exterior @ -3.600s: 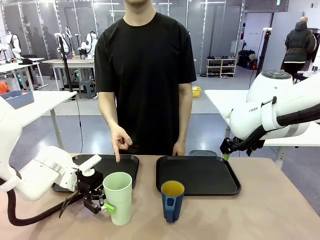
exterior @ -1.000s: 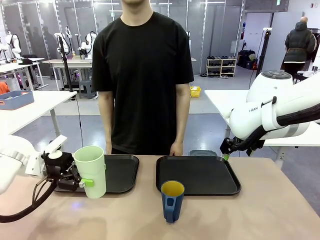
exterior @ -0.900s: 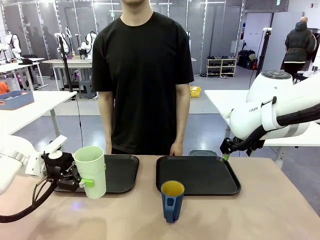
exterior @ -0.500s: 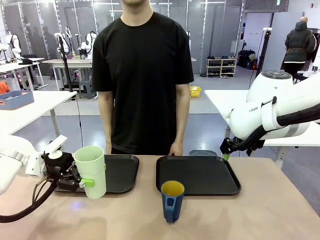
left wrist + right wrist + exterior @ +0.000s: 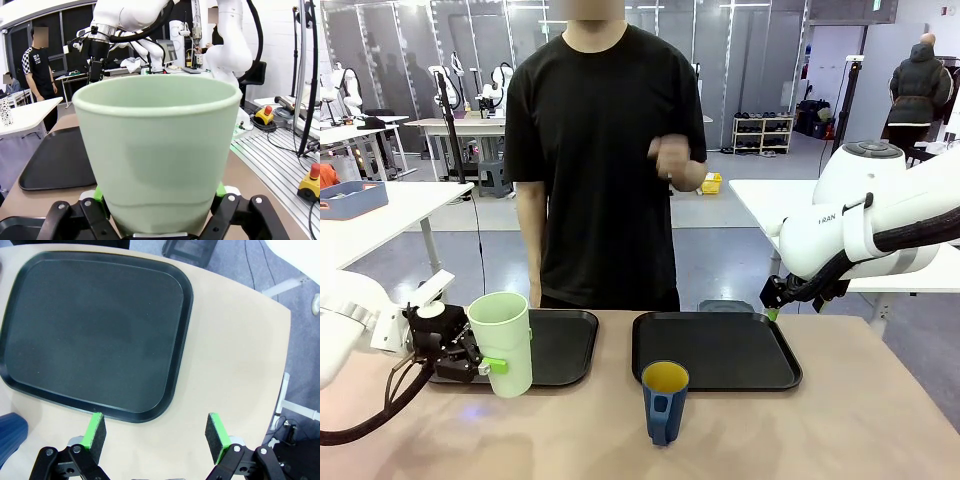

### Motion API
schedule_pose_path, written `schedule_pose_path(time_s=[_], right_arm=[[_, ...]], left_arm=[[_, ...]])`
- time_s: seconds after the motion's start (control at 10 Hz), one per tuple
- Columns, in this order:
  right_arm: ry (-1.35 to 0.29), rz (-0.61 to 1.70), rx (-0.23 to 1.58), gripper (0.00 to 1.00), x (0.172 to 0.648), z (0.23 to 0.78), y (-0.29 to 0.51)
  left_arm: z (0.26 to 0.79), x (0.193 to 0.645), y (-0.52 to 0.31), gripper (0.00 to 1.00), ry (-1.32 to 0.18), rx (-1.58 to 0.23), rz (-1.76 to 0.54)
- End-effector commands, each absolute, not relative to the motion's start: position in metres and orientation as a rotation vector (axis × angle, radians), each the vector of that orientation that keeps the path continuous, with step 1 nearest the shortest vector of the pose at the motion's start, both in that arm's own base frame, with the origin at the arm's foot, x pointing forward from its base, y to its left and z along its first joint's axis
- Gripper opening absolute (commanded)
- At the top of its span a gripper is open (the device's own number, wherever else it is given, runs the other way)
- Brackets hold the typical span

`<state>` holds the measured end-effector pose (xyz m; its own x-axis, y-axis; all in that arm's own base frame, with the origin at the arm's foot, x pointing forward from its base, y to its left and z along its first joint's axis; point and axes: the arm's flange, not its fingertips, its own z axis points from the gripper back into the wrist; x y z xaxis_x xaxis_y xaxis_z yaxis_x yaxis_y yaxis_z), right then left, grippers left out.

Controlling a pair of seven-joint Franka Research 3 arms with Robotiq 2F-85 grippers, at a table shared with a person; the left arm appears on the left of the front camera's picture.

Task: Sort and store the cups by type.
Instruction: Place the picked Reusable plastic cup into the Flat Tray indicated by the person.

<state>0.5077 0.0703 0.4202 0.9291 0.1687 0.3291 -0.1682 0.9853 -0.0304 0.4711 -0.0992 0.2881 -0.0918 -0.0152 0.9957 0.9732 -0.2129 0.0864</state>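
Observation:
The tall pale-green tumbler (image 5: 501,343) is upright in my left gripper (image 5: 472,362), which is shut on its lower half. It hangs at the front left corner of the left black tray (image 5: 565,345). In the left wrist view the tumbler (image 5: 157,145) stands between the green pads (image 5: 100,194). The dark-blue mug (image 5: 664,402) with its yellow inside stands alone on the table, in front of the right black tray (image 5: 715,350). My right gripper (image 5: 156,432) is open and empty, above the near right corner of the right tray (image 5: 95,330). The mug's edge (image 5: 9,437) shows at the lower left.
A person in a black shirt stands at the far side of the table, one hand (image 5: 670,160) raised to chest height. My right arm (image 5: 860,235) is held high at the right. Bare tabletop (image 5: 840,420) lies to the right of the mug.
The person's hand has lifted from the table's far edge to chest height. Over the last few seconds my left gripper carried the tumbler left and back to the left tray, then held still.

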Motion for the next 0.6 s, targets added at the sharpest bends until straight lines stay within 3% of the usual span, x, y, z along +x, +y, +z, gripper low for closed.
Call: schedule_pose_path(time_s=[0.0,0.5], right_arm=[[-0.342,0.176,-0.005,1.00,0.5075,0.4194,0.0701],[-0.342,0.176,-0.005,1.00,0.5075,0.4194,0.0701]], left_arm=[[0.2896,0.4710,-0.1001,0.32,-1.150,-1.301,-1.455],[0.2896,0.4710,-0.1001,0.32,-1.150,-1.301,-1.455]])
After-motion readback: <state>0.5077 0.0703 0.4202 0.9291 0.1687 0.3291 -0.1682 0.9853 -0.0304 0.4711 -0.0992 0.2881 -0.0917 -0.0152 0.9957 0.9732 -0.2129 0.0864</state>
